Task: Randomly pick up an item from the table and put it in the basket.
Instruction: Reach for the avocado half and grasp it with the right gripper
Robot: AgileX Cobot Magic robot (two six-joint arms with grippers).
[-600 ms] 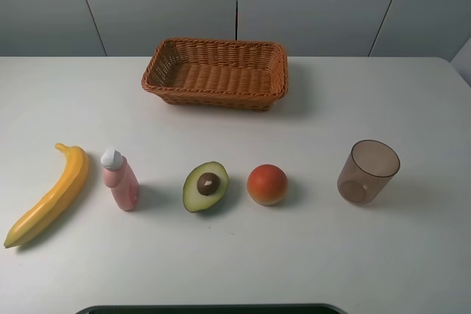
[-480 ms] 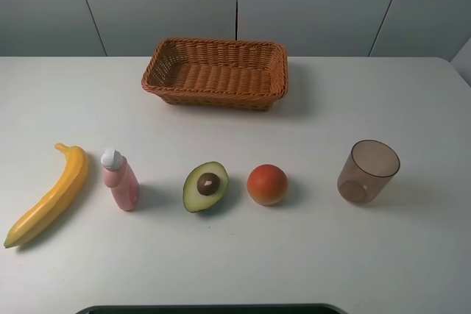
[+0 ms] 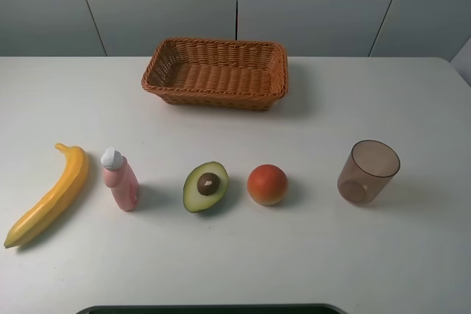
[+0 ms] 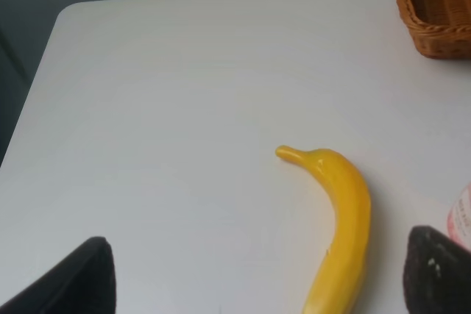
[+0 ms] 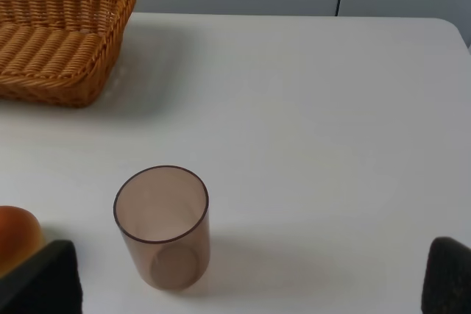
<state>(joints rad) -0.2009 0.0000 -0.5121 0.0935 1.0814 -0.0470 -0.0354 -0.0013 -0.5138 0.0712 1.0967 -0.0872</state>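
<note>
The halved avocado [image 3: 205, 186] lies flesh up, pit showing, on the white table [image 3: 368, 108] near its front middle. The wicker basket [image 3: 213, 98] stands empty at the back middle; a corner of it shows in the left wrist view [image 4: 434, 12] and one end in the right wrist view [image 5: 96, 86]. Neither arm shows in the exterior high view. My left gripper [image 4: 254, 284] is open and empty, above the table by the banana. My right gripper [image 5: 246, 284] is open and empty, above the table near the cup. The avocado is out of both wrist views.
A yellow banana [image 3: 48, 195] lies front left, also in the left wrist view [image 4: 340, 218]. A pink bottle [image 3: 120, 179] stands left of the avocado, a red-orange fruit [image 3: 266, 184] right of it, then a brown translucent cup [image 3: 368, 171], also seen in the right wrist view [image 5: 163, 226].
</note>
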